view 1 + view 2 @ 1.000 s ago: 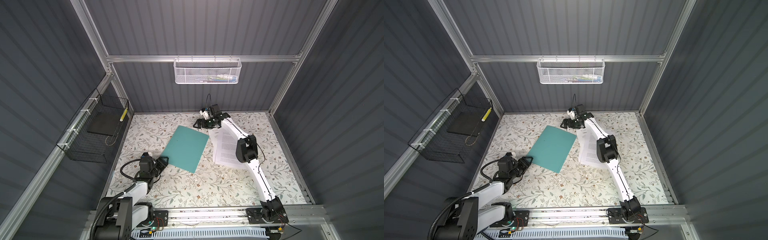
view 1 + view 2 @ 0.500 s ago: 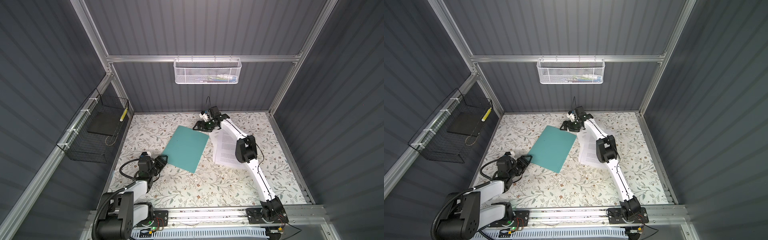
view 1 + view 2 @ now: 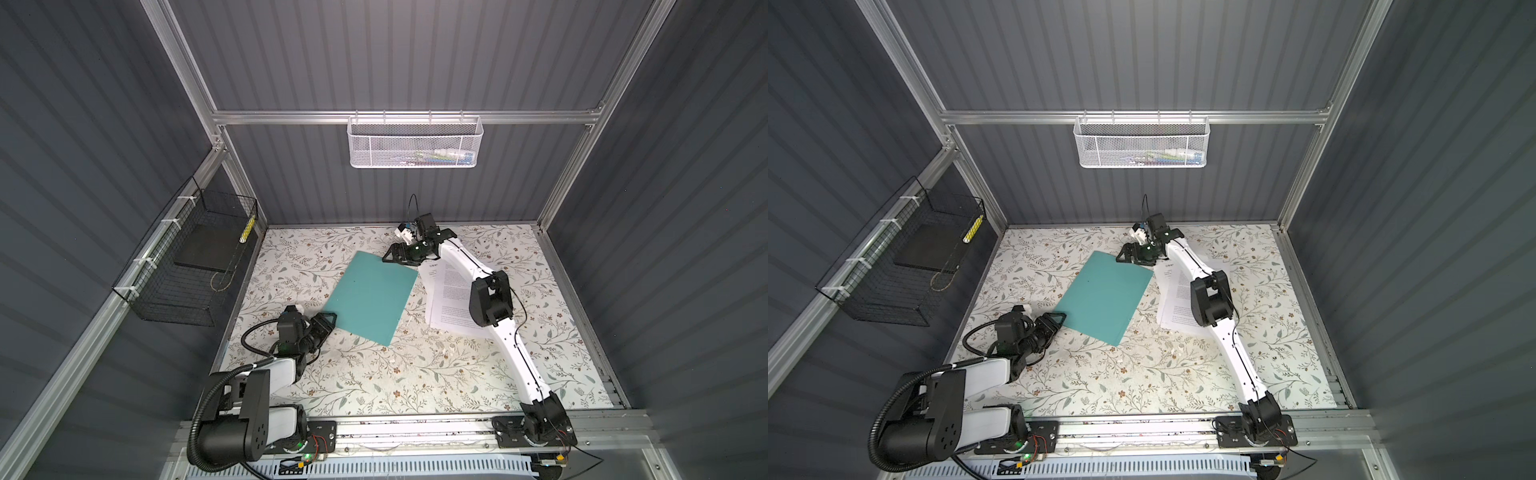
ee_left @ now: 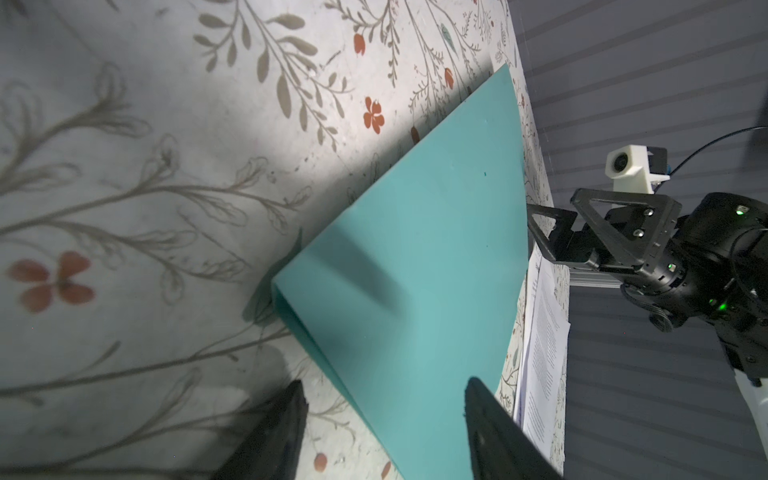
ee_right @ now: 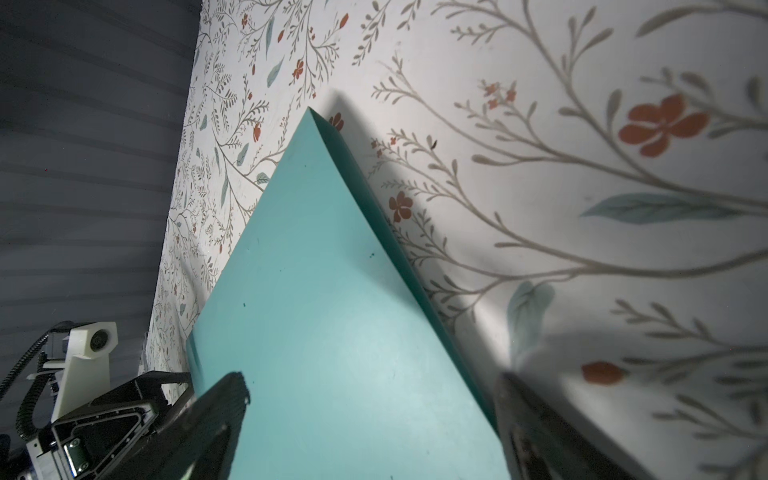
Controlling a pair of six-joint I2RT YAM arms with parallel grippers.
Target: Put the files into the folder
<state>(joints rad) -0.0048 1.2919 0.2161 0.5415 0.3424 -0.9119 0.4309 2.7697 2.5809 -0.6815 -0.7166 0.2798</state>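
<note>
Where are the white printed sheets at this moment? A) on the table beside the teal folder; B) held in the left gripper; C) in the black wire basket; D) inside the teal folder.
A: the files lie on the table just right of the folder, not in it.

The folder (image 3: 371, 297), thin, teal and closed, is lying flat and askew on the tabletop (image 3: 415, 374). Its near corner is sitting just ahead of the left jaws, and its far end is reaching in between the spread right jaws. The files (image 3: 446, 291), white sheets of dense print, are lying slightly fanned just beside the folder, behind the right jaws.
</note>
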